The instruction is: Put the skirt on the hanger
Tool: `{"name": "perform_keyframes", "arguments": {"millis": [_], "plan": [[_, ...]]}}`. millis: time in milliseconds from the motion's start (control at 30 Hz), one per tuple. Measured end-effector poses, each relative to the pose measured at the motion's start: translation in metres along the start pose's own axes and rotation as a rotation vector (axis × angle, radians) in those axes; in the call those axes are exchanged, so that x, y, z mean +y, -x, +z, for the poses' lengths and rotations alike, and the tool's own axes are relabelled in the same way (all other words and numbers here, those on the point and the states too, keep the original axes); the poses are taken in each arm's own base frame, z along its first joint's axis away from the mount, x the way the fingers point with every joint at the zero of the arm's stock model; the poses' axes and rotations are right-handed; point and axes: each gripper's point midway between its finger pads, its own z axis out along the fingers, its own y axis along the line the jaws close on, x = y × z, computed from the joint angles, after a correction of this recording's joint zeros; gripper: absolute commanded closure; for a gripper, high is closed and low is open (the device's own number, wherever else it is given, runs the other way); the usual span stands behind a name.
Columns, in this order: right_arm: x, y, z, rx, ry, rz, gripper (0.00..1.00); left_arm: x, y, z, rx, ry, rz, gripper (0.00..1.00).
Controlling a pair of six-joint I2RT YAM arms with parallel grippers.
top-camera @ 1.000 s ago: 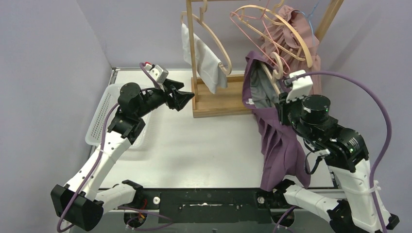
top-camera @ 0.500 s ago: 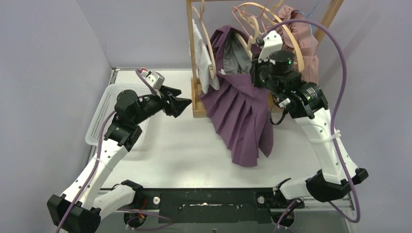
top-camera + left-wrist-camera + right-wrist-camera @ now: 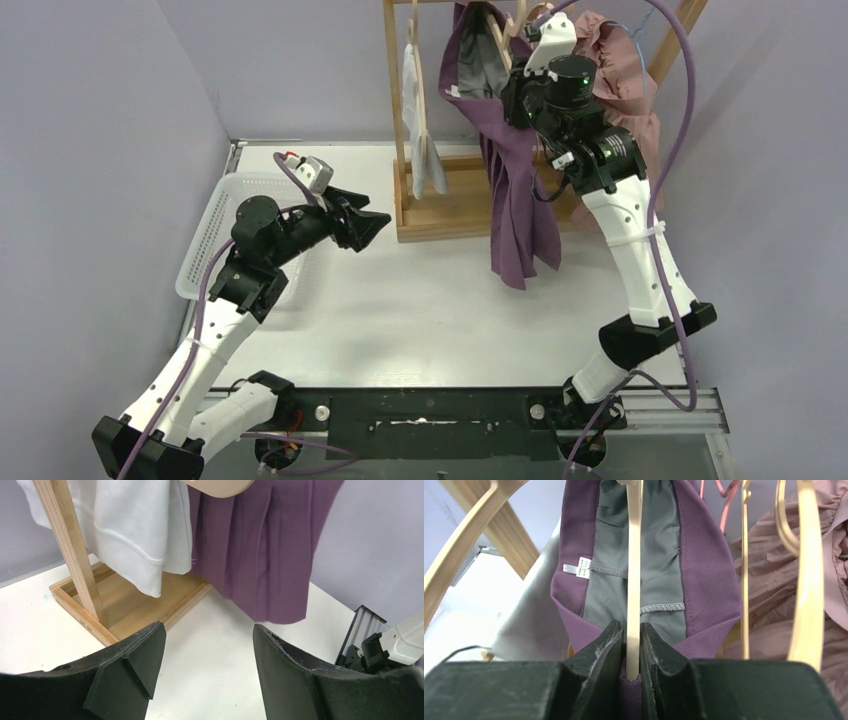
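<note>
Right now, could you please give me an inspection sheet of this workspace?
Surface: white table, nothing spilled seen.
Job's things: purple skirt hangs from a wooden hanger threaded through its waistband, up at the rack.
Clutter: white basket at left; white cloth and pink garment on the rack.
Hands: left hand open, empty, facing the rack; right hand shut on the hanger.
Cables: purple cable arches high on the right.
Surroundings: lilac walls; nothing else seen.

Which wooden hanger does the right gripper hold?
The hanger threaded through the purple skirt, pinched by the right gripper; those carrying the white garment and pink garment hang free.
</note>
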Motion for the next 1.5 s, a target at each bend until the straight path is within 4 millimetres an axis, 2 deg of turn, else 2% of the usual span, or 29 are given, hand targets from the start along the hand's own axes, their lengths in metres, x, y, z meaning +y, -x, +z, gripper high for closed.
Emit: {"name": "perform_keyframes", "arguments": {"millis": [133,300,367,433,533,733,867,933,1067,1167,1267,1367,1500], "plan": [[-0.014,0.004,0.026,-0.014,-0.011,0.016,1.00,0.001,-0.005,0.000,0.010,0.003,-0.013,0.36],[-0.031,-0.005,0.058,0.005,-0.033,0.043,1.00,0.005,-0.008,-0.001,0.013,0.024,-0.022,0.36],[-0.034,-0.003,0.066,-0.009,-0.032,0.054,1.00,0.006,-0.011,-0.001,0.018,0.031,-0.031,0.36],[-0.035,-0.002,0.069,-0.010,-0.026,0.061,1.00,0.009,-0.016,-0.001,0.027,0.044,-0.042,0.36],[-0.032,-0.004,0.072,-0.004,-0.006,0.075,0.93,0.016,-0.026,-0.002,0.048,0.076,-0.065,0.37],[-0.028,-0.004,0.072,-0.004,0.022,0.085,0.73,0.028,-0.040,-0.006,0.080,0.151,-0.105,0.36],[-0.027,0.007,0.072,-0.039,0.037,0.089,0.77,0.037,-0.044,-0.012,0.089,0.219,-0.126,0.36],[-0.029,0.010,0.070,-0.047,0.041,0.095,0.70,0.040,-0.046,-0.015,0.096,0.247,-0.139,0.36],[-0.030,0.025,0.063,-0.083,0.049,0.113,0.48,0.046,-0.057,-0.022,0.135,0.296,-0.160,0.36],[-0.030,0.034,0.057,-0.117,0.059,0.126,0.37,0.052,-0.066,-0.029,0.166,0.348,-0.175,0.26],[-0.028,0.039,0.044,-0.132,0.070,0.141,0.31,0.060,-0.072,-0.041,0.205,0.439,-0.219,0.21],[-0.024,0.054,0.018,-0.174,0.096,0.159,0.31,0.063,-0.068,-0.048,0.253,0.507,-0.261,0.18],[-0.023,0.080,-0.040,-0.255,0.121,0.188,0.33,0.066,-0.069,-0.052,0.311,0.553,-0.296,0.16]]}}
